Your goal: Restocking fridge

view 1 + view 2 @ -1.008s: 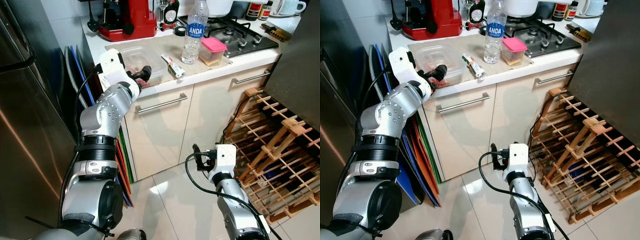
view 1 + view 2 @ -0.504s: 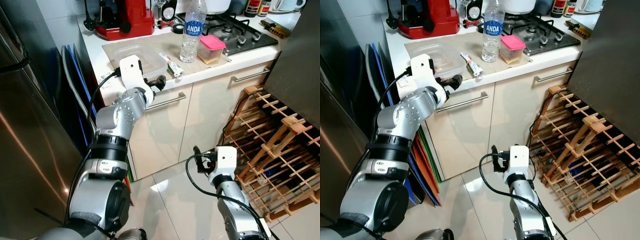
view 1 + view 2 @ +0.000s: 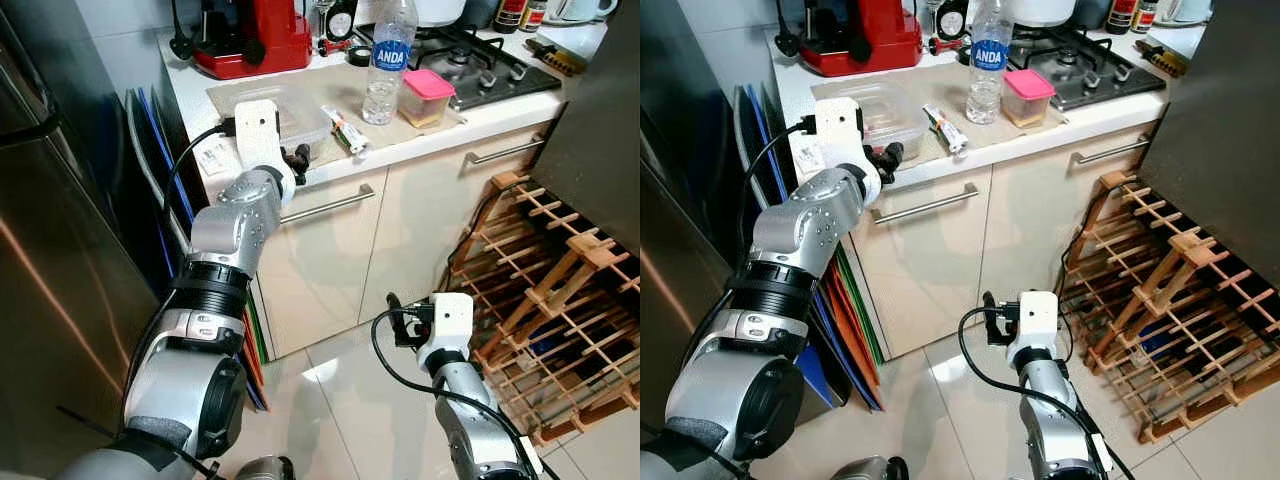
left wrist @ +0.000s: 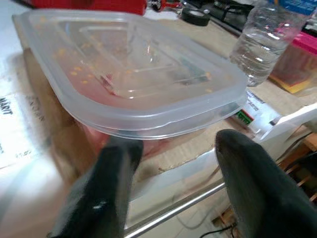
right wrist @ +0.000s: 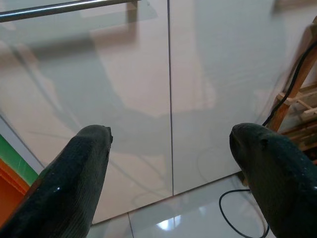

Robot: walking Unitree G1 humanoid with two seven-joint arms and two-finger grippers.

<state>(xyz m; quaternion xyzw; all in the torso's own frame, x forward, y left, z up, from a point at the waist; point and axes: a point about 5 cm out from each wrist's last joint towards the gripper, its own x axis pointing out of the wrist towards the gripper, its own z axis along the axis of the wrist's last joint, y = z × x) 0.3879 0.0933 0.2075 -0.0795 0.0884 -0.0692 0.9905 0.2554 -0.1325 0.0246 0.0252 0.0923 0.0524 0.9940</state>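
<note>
Clear plastic lidded food container w/ reddish contents sits on a beige mat on the white kitchen counter, near the front edge. Left gripper is raised to the counter edge, just in front of the container's near side; in the left wrist view its black fingers are spread apart, nothing pinched, container's front wall between & beyond the tips. Can't tell if a finger touches it. Beside the container on the mat: small white tube, then a clear water bottle w/ blue label & a small tub w/ pink lid. Red coffee machine at the back, gas hob on the robot's right. Right gripper hangs low by the cream cabinet doors, fingers wide apart, empty. Wooden wine rack stands on the tiled floor.
</note>
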